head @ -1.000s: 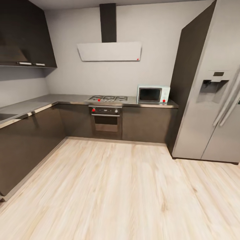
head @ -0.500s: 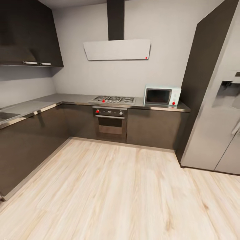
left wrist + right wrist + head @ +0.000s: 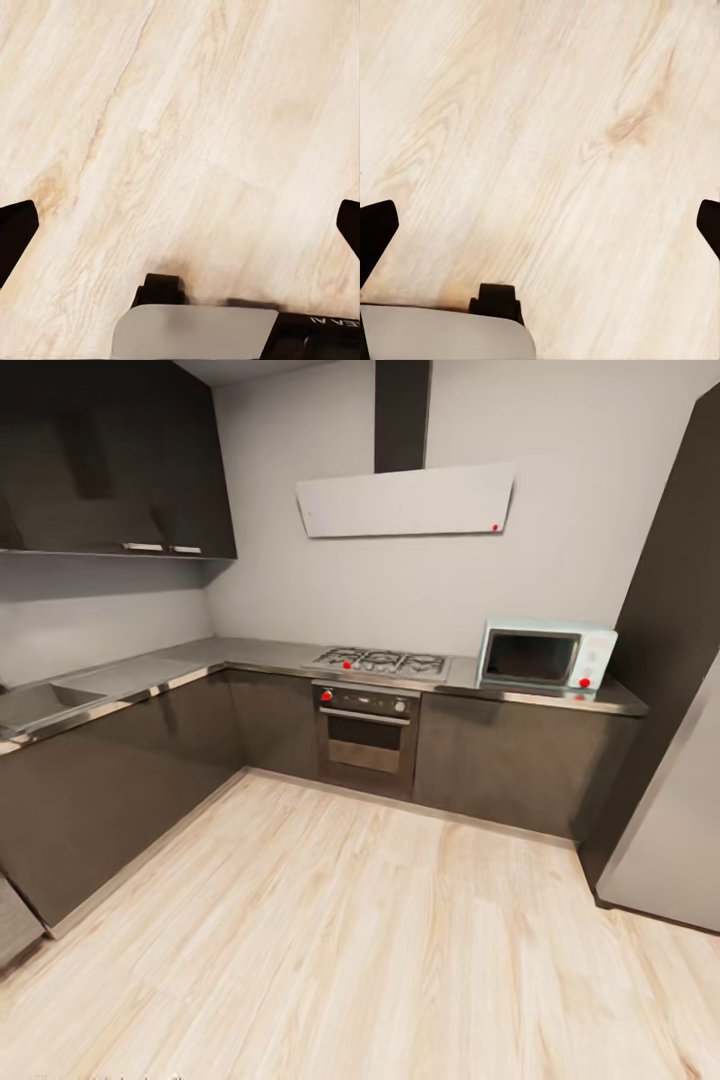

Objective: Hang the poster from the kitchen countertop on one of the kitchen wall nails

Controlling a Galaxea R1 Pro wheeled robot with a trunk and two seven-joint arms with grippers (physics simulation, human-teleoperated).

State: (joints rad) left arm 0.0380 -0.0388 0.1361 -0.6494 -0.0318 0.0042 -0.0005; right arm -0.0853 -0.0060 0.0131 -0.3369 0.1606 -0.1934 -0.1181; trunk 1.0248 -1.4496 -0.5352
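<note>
Both arms point down at the floor. In the left wrist view the left gripper (image 3: 180, 225) has its two dark fingertips (image 3: 16, 232) at the far left and right edges of the frame, spread wide apart, with nothing between them but pale wood floor (image 3: 187, 112). A grey and black part of the robot's body sits along the bottom edge of that frame. The right gripper (image 3: 540, 225) looks the same in the right wrist view: dark fingertips (image 3: 375, 229) at the two side edges, fully spread, holding nothing, over bare floor boards (image 3: 555, 127), with a grey rounded part of the robot at the lower left.

In the head view the kitchen countertop (image 3: 200, 658) runs in an L from the left edge of the frame to the middle right, grey on top with dark cabinet fronts below. A sink (image 3: 40, 702) is set into it at the left edge. A gas hob (image 3: 380, 660) lies in the countertop at centre, with an oven (image 3: 365, 735) beneath it. A pale blue microwave (image 3: 545, 655) stands on the countertop right of centre. A white extractor hood (image 3: 405, 502) hangs on the grey wall at upper centre, and dark wall cabinets (image 3: 110, 460) fill the upper left. A grey fridge (image 3: 675, 830) stands at the right edge. I cannot make out the poster or a nail on the wall.
</note>
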